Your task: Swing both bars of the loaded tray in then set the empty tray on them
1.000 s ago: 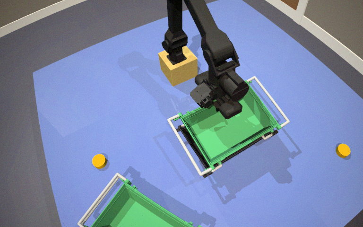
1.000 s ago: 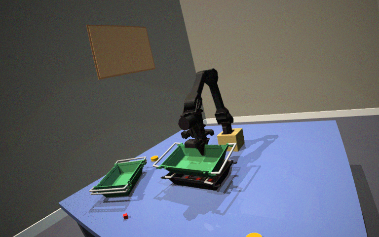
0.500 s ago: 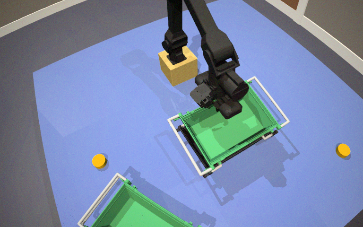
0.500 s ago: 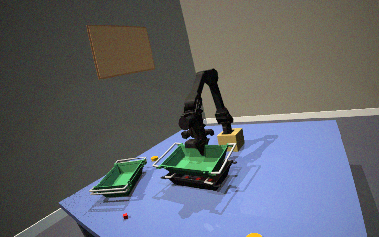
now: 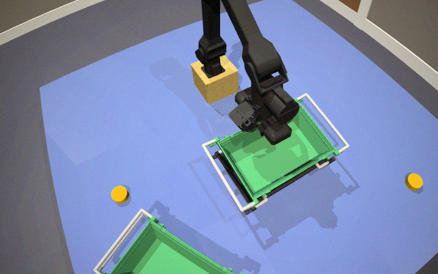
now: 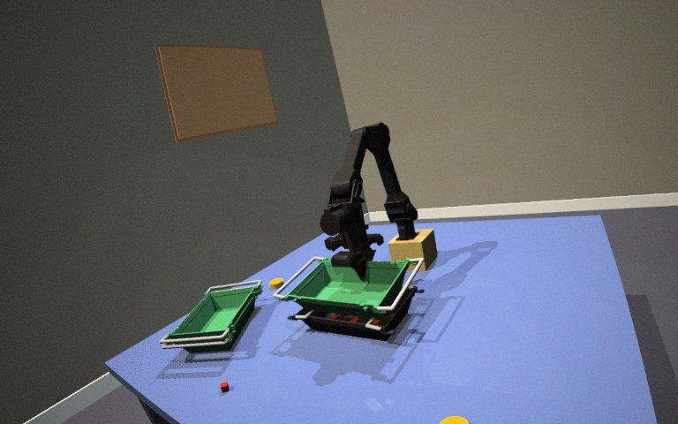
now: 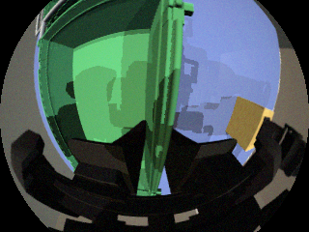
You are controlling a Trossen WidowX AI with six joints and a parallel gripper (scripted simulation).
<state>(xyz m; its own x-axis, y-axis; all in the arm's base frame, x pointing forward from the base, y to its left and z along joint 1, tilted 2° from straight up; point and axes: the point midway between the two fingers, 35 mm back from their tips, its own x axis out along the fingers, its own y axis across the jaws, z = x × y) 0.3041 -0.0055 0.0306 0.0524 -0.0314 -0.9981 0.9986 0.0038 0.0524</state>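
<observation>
A black tray (image 5: 237, 180) (image 6: 350, 329) holds red blocks (image 6: 354, 320). Parts of its two white bars (image 5: 262, 202) (image 5: 323, 165) (image 6: 305, 315) show running in under the tray above; their middles are hidden. An empty green tray (image 5: 240, 171) (image 6: 340, 292) (image 7: 135, 58) is over the black tray, roughly level and nearly in line with it. Its own white bars (image 5: 222, 177) (image 5: 327, 120) stick out past its ends. My gripper (image 6: 362, 275) (image 7: 151, 124) is shut on the green tray's long wall on the arm-base side. I cannot tell whether the green tray touches the bars below.
Another green tray (image 5: 174, 255) (image 6: 217, 317) with white bars stands off to one side. Yellow discs (image 5: 120, 193) (image 5: 414, 181) (image 6: 275, 283) (image 6: 454, 420) and a small red cube (image 6: 224, 386) lie on the table. A wooden block (image 5: 222, 85) (image 6: 412, 252) (image 7: 246, 121) surrounds the arm's base.
</observation>
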